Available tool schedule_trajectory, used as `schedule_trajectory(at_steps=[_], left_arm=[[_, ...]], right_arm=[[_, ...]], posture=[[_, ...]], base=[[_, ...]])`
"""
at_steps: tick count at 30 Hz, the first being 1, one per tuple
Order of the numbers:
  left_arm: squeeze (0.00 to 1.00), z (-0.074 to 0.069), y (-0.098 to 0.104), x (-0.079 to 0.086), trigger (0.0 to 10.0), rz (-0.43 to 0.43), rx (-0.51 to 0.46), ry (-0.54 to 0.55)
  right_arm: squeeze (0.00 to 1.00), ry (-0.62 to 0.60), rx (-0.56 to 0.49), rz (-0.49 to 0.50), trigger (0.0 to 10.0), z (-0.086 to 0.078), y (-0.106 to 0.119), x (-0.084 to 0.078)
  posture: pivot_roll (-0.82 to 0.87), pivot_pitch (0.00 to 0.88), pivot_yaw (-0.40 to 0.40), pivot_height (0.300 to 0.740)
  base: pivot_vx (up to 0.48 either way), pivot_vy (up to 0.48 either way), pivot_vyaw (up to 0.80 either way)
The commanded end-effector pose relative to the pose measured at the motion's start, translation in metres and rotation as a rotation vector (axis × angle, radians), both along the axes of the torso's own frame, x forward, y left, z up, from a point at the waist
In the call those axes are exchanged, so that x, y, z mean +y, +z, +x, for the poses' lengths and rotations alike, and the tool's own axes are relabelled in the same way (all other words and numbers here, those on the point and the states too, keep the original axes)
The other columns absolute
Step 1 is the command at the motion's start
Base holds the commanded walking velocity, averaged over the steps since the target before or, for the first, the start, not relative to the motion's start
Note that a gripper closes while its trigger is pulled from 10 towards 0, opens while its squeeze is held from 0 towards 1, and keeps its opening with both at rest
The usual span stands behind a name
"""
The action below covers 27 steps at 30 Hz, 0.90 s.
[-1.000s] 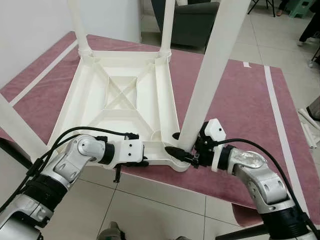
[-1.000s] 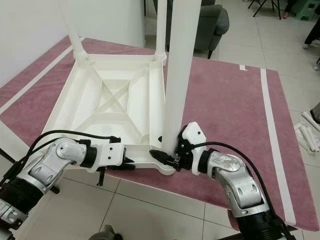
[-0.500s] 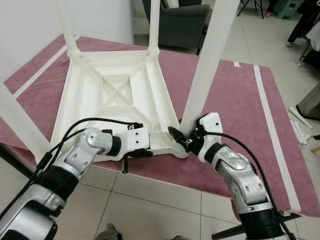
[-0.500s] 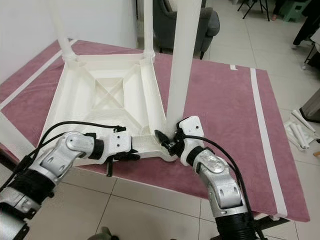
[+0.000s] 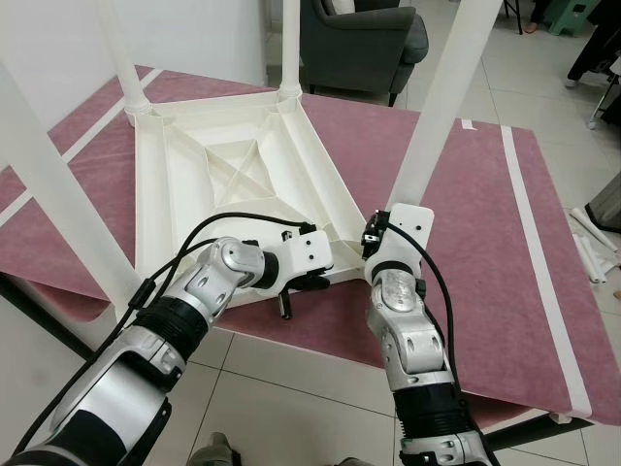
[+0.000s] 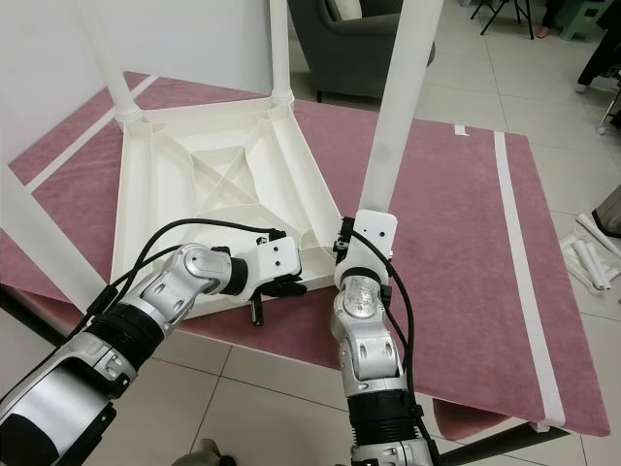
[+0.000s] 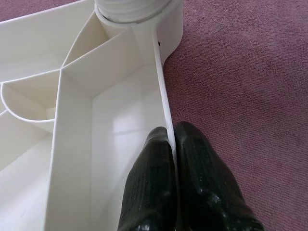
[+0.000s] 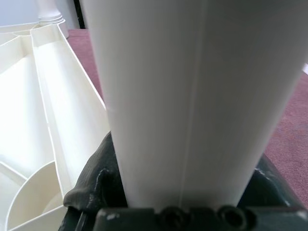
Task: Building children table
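White plastic children's table [image 5: 228, 170], upturned on a maroon carpeted platform [image 5: 466, 194], its round white legs pointing upward. Left gripper [image 7: 172, 144]: black fingers [image 7: 149, 178] pinched onto the thin near side wall of the tabletop, close to the corner socket. Right gripper [image 8: 115, 187]: fingers clasped around the base of the near-corner white leg [image 5: 437, 112]. A grey armchair [image 5: 359, 39] stands beyond the platform.
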State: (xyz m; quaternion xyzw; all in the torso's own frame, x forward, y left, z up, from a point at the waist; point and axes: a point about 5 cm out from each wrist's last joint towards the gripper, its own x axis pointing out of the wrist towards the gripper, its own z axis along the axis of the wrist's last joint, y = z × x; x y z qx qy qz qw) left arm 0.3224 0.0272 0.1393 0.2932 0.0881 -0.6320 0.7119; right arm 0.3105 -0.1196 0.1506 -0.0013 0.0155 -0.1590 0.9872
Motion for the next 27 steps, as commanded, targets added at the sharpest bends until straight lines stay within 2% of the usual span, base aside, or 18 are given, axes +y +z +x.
schedule_trajectory(at_steps=[1,4,9,10,11,12,14,19,20,21,22,25,27], left_arm=[[0.0,-0.011,0.044,-0.031,0.0,-0.147,-0.137,-0.2],[0.0,-0.012,0.042,-0.03,0.0,-0.15,-0.131,-0.198],[0.0,-0.011,0.04,-0.028,0.0,-0.15,-0.129,-0.188],[0.0,-0.01,0.039,-0.027,0.0,-0.149,-0.13,-0.182],[0.0,-0.01,0.039,-0.027,0.0,-0.149,-0.13,-0.182],[0.0,-0.01,0.038,-0.026,0.0,-0.148,-0.131,-0.179],[0.0,-0.01,0.037,-0.023,0.0,-0.146,-0.131,-0.177],[0.0,-0.011,0.036,-0.021,0.0,-0.14,-0.132,-0.183],[0.0,-0.012,0.034,-0.018,0.0,-0.128,-0.137,-0.19],[0.0,-0.012,0.034,-0.018,0.0,-0.128,-0.137,-0.19],[0.0,-0.014,0.032,-0.015,0.0,-0.11,-0.144,-0.202],[0.0,-0.018,0.022,-0.004,0.0,-0.047,-0.162,-0.22],[0.0,-0.018,0.02,-0.002,0.0,-0.032,-0.166,-0.222]], right_arm=[[0.0,-0.111,0.205,-0.014,0.0,-0.006,-0.043,-0.009],[0.0,-0.147,0.204,-0.007,0.0,-0.004,-0.045,-0.007],[0.0,-0.105,0.186,0.004,0.0,0.004,-0.041,0.002],[0.0,-0.088,0.167,-0.004,10.0,0.007,-0.038,0.005],[0.0,-0.088,0.167,-0.004,10.0,0.007,-0.038,0.005],[1.0,-0.037,0.14,0.003,10.0,0.009,-0.035,0.01],[1.0,0.055,0.098,0.023,10.0,0.01,-0.029,0.018],[0.98,0.142,0.048,0.038,10.0,0.011,-0.022,0.025],[0.0,0.205,0.01,0.047,10.0,0.01,-0.016,0.029],[0.0,0.205,0.01,0.047,10.0,0.01,-0.016,0.029],[0.0,0.267,-0.033,0.043,10.0,0.008,-0.009,0.03],[0.0,0.38,-0.121,0.007,10.0,-0.003,0.005,0.02],[0.0,0.394,-0.133,-0.003,10.0,-0.005,0.007,0.017]], posture=[[0.11,0.054,0.018,0.74],[0.12,0.054,0.012,0.74],[0.12,0.051,0.005,0.74],[0.12,0.049,0.003,0.74],[0.12,0.049,0.003,0.74],[0.12,0.047,0.004,0.74],[0.12,0.043,0.004,0.74],[0.12,0.04,0.004,0.74],[0.12,0.039,0.003,0.74],[0.12,0.039,0.003,0.74],[0.12,0.038,0.002,0.74],[0.11,0.035,0.0,0.74],[0.11,0.035,0.001,0.74]], base=[[0.0,0.0,0.0],[0.0,0.0,0.0],[0.0,0.0,0.0],[0.0,0.0,0.0],[0.0,0.0,0.0],[0.0,0.0,0.0],[0.0,0.0,0.0],[0.0,0.0,0.0],[0.0,0.0,0.0],[0.0,0.0,0.0],[0.0,0.0,0.0],[0.0,0.0,0.0],[0.0,0.0,0.0]])
